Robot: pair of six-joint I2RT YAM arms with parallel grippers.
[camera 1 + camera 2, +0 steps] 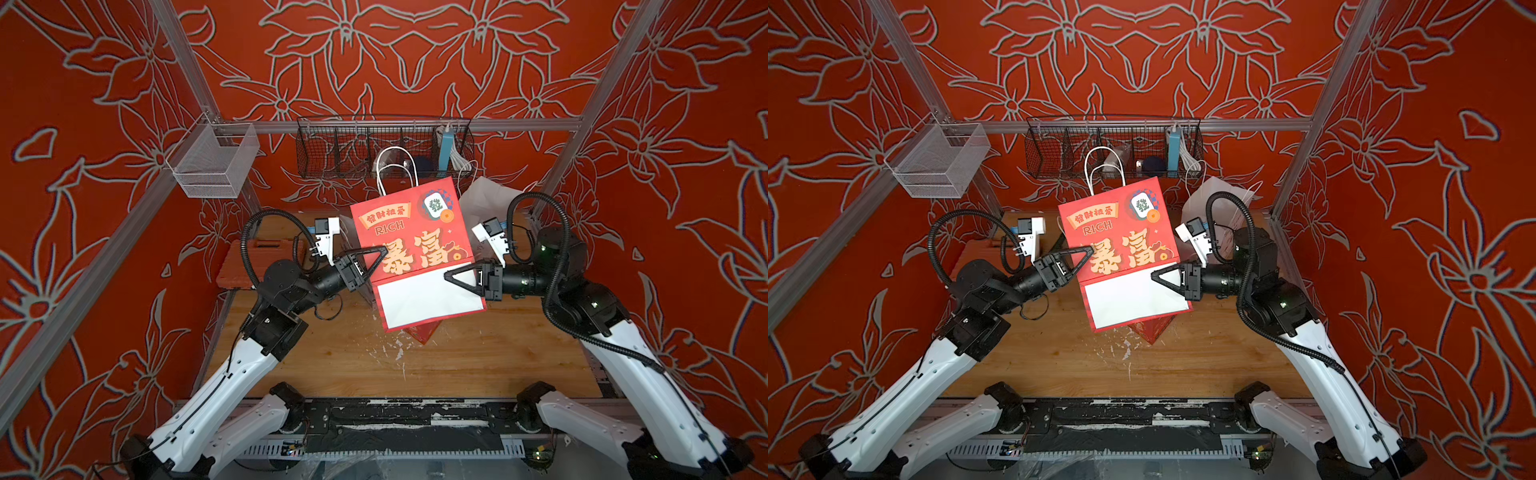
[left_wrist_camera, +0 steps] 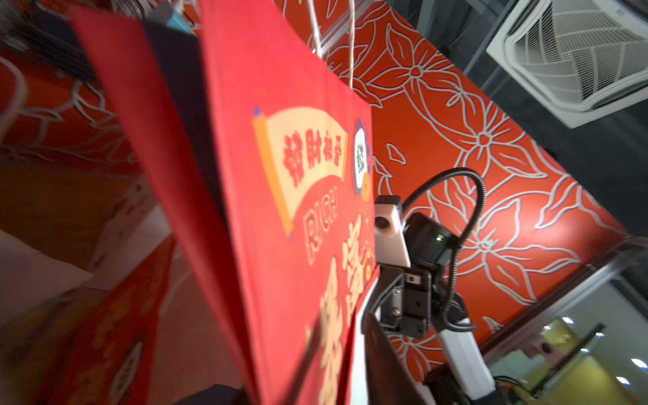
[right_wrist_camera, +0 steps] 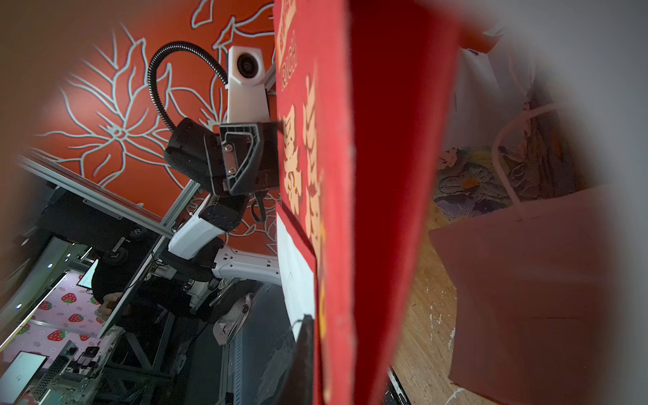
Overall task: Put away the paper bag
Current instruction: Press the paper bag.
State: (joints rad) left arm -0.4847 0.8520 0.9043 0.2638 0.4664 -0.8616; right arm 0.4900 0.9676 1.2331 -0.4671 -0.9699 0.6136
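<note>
The red paper bag [image 1: 409, 232] [image 1: 1121, 232] with gold characters hangs flattened above the wooden table, tilted, its white bottom flap [image 1: 428, 301] folded up toward me. Its white cord handles [image 1: 395, 170] reach up in front of the wire basket. My left gripper [image 1: 381, 252] [image 1: 1088, 252] is closing on the bag's left edge. My right gripper [image 1: 451, 276] [image 1: 1156, 276] is shut on its right edge at the fold. The left wrist view shows the bag's printed face [image 2: 280, 175] close up. In the right wrist view the bag [image 3: 333, 175] is seen edge-on against a dark finger.
A black wire basket [image 1: 384, 151] with a blue item hangs on the back rail, and a silver mesh basket [image 1: 212, 162] at back left. An orange case [image 1: 257, 262] lies behind the left arm. A white bag [image 1: 486, 195] stands at back right, and another red bag [image 1: 424, 332] lies underneath.
</note>
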